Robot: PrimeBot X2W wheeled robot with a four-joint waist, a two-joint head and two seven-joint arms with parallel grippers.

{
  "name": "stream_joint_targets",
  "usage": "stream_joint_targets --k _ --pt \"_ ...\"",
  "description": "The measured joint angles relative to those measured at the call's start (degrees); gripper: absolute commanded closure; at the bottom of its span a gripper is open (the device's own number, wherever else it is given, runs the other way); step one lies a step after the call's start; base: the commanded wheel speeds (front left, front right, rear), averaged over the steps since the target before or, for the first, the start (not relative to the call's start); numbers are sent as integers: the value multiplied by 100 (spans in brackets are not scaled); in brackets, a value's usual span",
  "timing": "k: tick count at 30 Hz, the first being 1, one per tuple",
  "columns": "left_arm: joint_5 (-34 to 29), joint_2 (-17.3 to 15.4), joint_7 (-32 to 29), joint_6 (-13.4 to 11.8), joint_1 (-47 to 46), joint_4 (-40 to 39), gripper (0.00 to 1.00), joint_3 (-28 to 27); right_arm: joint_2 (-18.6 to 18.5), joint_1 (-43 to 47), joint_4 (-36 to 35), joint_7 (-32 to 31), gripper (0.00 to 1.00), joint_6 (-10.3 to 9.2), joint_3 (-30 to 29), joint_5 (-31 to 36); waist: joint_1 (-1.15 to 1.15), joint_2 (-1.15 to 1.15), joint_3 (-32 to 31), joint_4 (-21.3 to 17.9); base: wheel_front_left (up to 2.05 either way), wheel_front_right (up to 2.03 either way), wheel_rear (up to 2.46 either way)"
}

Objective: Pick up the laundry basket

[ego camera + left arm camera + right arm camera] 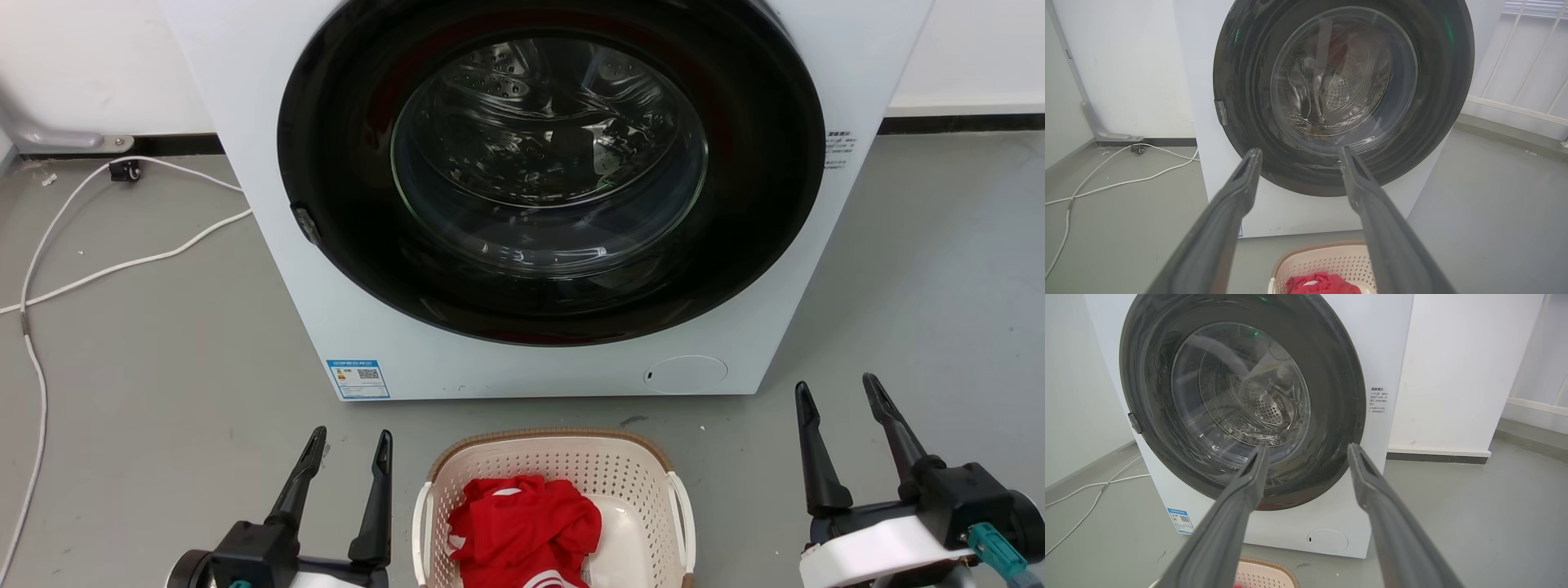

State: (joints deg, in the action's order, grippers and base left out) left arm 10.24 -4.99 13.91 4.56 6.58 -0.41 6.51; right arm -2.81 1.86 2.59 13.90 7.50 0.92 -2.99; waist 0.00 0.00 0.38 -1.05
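The laundry basket [563, 457] stands on the floor at the bottom centre of the head view, cream with perforated walls, a brown rim and white side handles, holding a red garment [522, 523]. Its far rim also shows low in the left wrist view as the basket [1323, 257] and in the right wrist view as the basket [1265, 573]. My left gripper [351, 445] is open just left of the basket, apart from it. To the basket's right, well clear of it, my right gripper [837, 392] also stands open. Nothing sits between either pair of fingers.
A white washing machine [326, 269] with a large dark round door [551, 171], shut, stands just behind the basket. White cables [122, 261] trail over the grey floor at the left. Bare floor lies to the right of the machine.
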Motion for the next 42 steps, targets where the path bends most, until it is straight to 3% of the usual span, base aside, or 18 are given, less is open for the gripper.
stream_joint_targets --k 11,31,38,42 --pt "-416 144 103 201 74 109 0 -159 -1 -3 147 115 0 1 12 86 0 0 -11 4 0 0 0" --pt "-316 204 115 277 113 294 0 -298 -2 -14 416 118 0 1 55 -105 0 0 24 -11 0 0 0" --pt "-244 191 115 283 -155 475 0 -271 -3 -374 584 118 0 1 124 -4 0 0 489 -53 0 0 0" --pt "-123 23 115 283 -483 798 0 -249 -4 -760 727 118 0 0 225 107 0 0 940 -84 0 0 0"
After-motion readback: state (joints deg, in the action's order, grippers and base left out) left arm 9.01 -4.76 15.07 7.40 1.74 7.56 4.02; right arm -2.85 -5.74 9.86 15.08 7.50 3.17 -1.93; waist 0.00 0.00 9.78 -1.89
